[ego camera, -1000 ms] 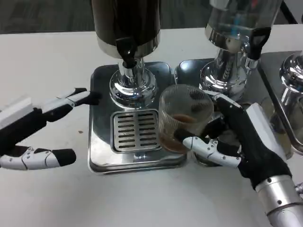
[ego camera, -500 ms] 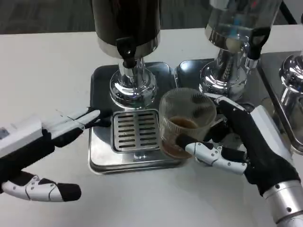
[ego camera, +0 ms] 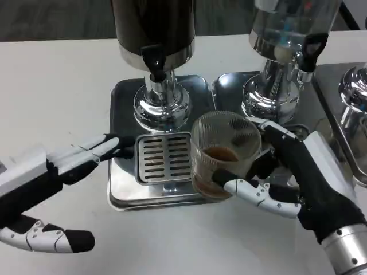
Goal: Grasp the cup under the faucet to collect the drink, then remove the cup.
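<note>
A clear ribbed cup (ego camera: 221,153) with brown drink in its bottom is gripped by my right hand (ego camera: 298,180), fingers wrapped around its right and front sides. The cup is at the right front corner of the steel drip tray (ego camera: 123,183), away from the black faucet (ego camera: 153,60) of the dark dispenser (ego camera: 153,28). My left hand (ego camera: 51,177) hovers open at the tray's left edge, fingers stretched toward the slotted grate (ego camera: 163,158), holding nothing.
A second dispenser (ego camera: 284,34) with a clear tank stands at the back right on its own tray, just behind my right hand. A chrome base (ego camera: 355,103) of a third one shows at the right edge. White table (ego camera: 172,240) lies in front.
My right hand has drawn the cup slightly forward and toward me. My left hand dropped lower and swung toward the front of the tray, fingers now pointing at the grate.
</note>
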